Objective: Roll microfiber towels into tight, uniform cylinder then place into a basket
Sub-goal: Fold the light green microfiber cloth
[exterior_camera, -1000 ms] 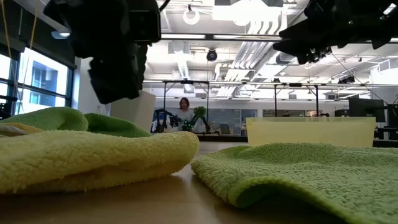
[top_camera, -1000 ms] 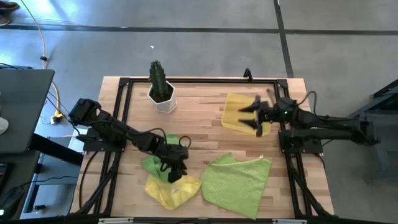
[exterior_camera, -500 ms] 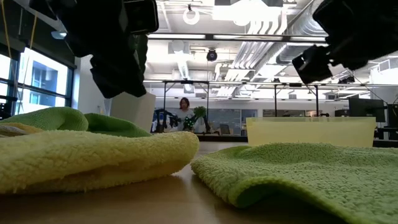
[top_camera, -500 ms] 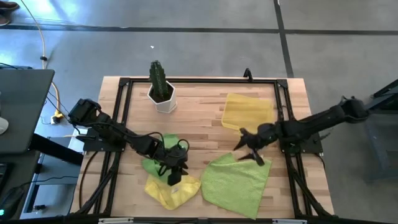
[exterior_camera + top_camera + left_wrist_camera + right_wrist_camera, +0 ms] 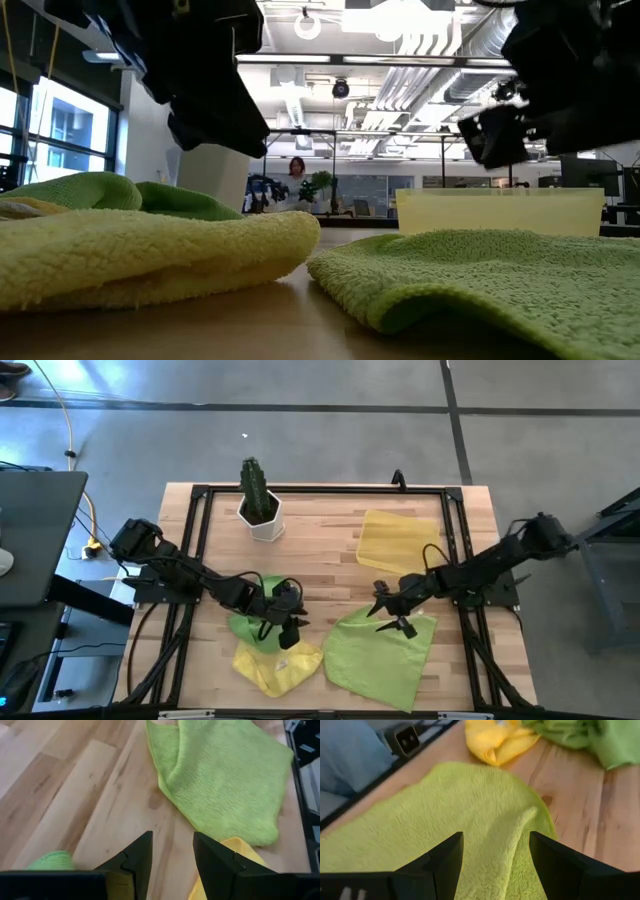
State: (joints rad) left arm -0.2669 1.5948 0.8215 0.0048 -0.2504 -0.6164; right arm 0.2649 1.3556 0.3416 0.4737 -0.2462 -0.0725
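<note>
A lime green towel [image 5: 380, 652] lies spread flat at the near right of the table. Left of it lies a crumpled yellow towel [image 5: 275, 666], its far part up against a bunched lime green towel [image 5: 245, 625]. The yellow basket [image 5: 398, 540] stands at the far right, nothing in it. My left gripper [image 5: 288, 628] hovers open above the bunched green and yellow towels [image 5: 235, 855], pointing toward the spread towel [image 5: 225, 780]. My right gripper [image 5: 386, 612] hangs open over the spread towel's far left corner [image 5: 470, 810], clear of it.
A white pot with a green cactus [image 5: 260, 508] stands at the far left. A black frame [image 5: 320, 488] runs around the tabletop. Bare wood lies between the pot, the basket and the towels. In the low view a person [image 5: 296, 172] shows far off in the room.
My right gripper has swung from above the basket toward the near edge and leftward, sinking and tipping down until it hangs over the spread green towel's far corner. My left gripper has kept its place but turned at the wrist toward the table's right. The towels have not moved.
</note>
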